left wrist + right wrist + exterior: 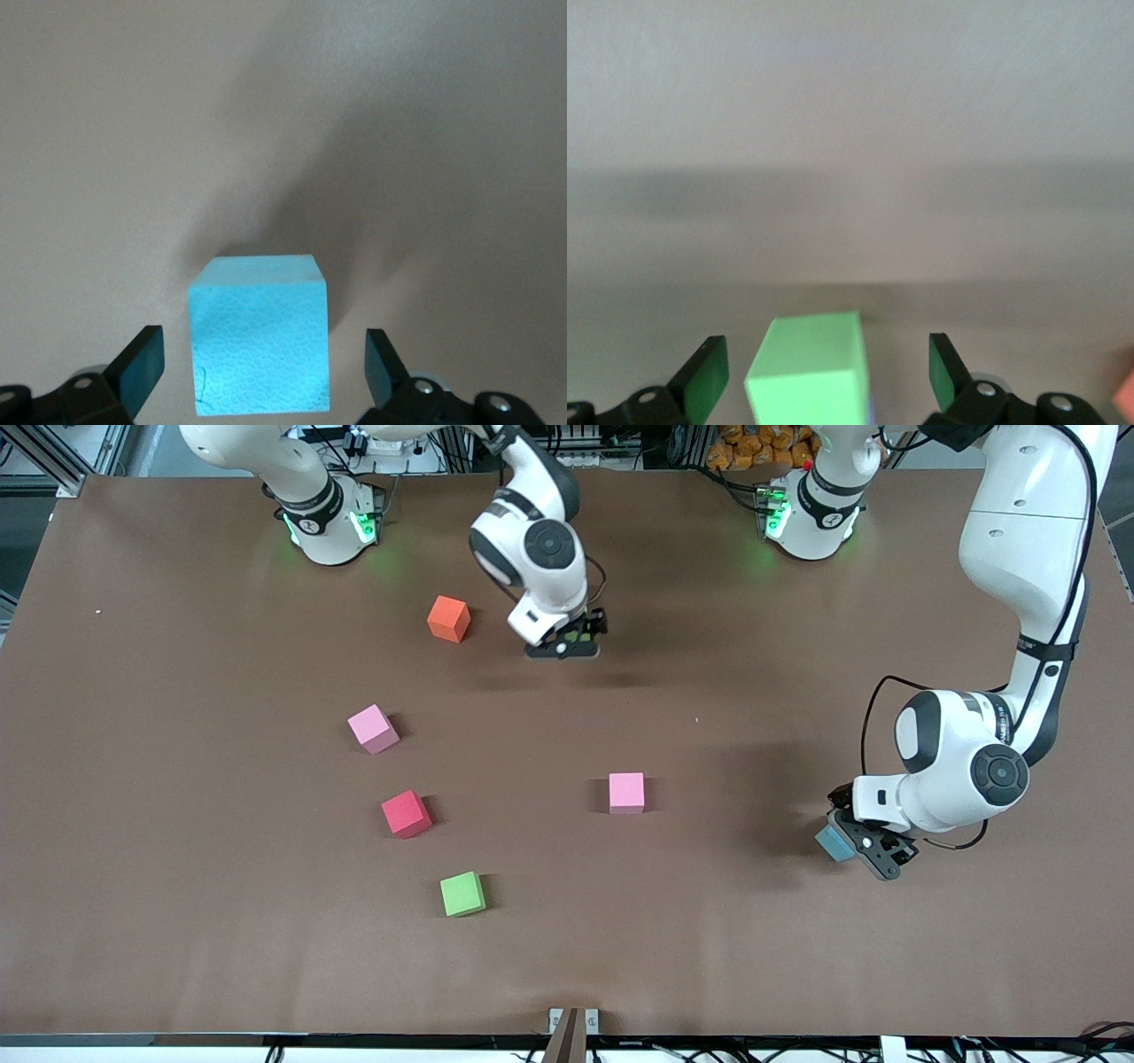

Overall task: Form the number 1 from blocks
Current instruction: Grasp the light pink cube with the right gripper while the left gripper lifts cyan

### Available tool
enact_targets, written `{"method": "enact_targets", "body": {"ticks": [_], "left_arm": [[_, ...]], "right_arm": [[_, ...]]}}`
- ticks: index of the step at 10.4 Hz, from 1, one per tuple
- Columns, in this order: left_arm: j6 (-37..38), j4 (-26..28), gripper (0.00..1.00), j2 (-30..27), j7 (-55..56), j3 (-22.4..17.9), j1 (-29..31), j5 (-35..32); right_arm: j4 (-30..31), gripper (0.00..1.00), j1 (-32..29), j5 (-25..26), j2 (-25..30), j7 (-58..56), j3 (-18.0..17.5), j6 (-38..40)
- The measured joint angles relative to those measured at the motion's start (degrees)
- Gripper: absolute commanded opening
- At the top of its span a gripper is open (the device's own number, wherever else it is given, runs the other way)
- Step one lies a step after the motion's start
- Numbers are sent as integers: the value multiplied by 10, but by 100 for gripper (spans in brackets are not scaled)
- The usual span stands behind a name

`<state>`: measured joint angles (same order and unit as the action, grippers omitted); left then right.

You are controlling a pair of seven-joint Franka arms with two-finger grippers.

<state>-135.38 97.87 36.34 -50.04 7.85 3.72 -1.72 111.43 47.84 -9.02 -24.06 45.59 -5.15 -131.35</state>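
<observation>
Blocks, light foam-like cubes, are best gripped across flat opposite faces; left pincer (261, 367) is straddling the sky blue block (259, 335), released. Right pincer (828, 372), released, is flanking a green block (806, 372) near the table's (177, 957) robot edge.

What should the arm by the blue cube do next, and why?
Probably close the left end effector on the sky blue cube: its open fingers already flank the cube, with a gap on each side. The right end effector, also open, is over the table near the orange cube.
</observation>
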Motion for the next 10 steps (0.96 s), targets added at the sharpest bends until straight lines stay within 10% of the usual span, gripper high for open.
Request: {"method": "enact_targets", "body": {"ticks": [3, 5, 7, 9, 10], "left_arm": [[0, 5, 100, 0, 0, -1, -1, 0], [0, 6, 83, 0, 0, -1, -7, 0], [0, 6, 54, 1, 0, -2, -12, 0], [-2, 6, 0, 0, 0, -2, -14, 0], [-2, 6, 0, -1, 0, -3, -14, 0]], "right_arm": [[0, 100, -91, 41, 16, -131, 10, 48], [-5, 100, -159, 86, 15, -207, 15, 49], [-26, 100, -212, 92, 8, -287, 16, 49], [-30, 100, -252, 93, -6, -367, 16, 51], [-23, 100, -263, 93, -12, -400, 16, 53]]}}
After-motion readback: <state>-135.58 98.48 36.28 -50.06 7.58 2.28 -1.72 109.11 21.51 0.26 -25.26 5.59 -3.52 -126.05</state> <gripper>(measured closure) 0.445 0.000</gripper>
